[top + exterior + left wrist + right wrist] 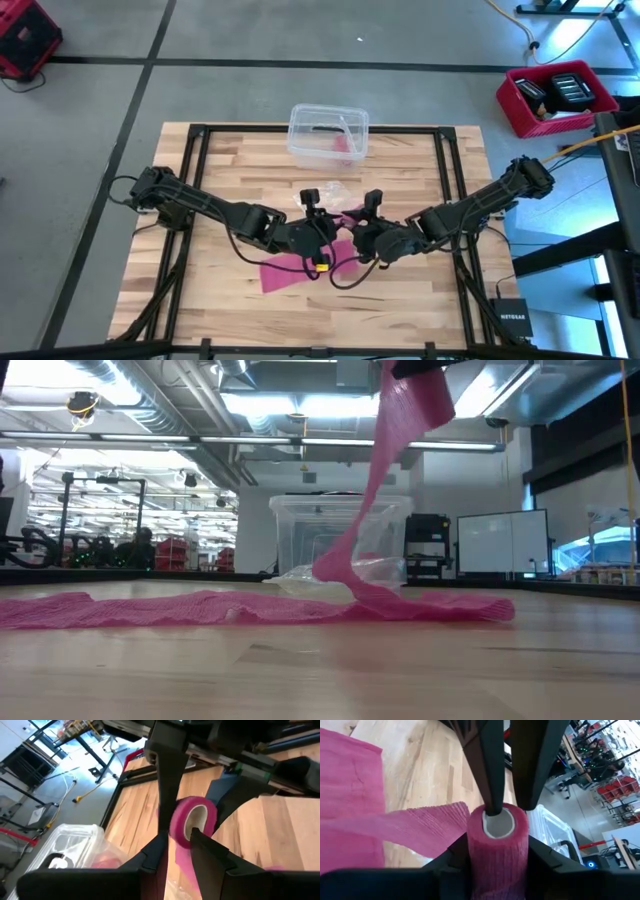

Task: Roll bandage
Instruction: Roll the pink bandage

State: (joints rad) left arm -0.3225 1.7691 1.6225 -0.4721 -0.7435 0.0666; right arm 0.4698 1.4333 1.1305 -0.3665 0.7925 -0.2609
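Right gripper [496, 851]: closed around the outside of the rolled part of the bandage [497, 851], held raised over the table [200, 290].
Left gripper [176, 842]: narrow, one finger pushed into the roll's hollow core, the other outside it.
Bandage: partly rolled between both grippers; the loose tail is hung down and spread flat on the wood below them.
Clear box [328, 135]: set beyond the grippers, well apart.

From the low view I lose the bandage [405, 405] past the top edge, where only a bit of a gripper shows. From above, both grippers' fingertips are too small and crowded for me to separate.
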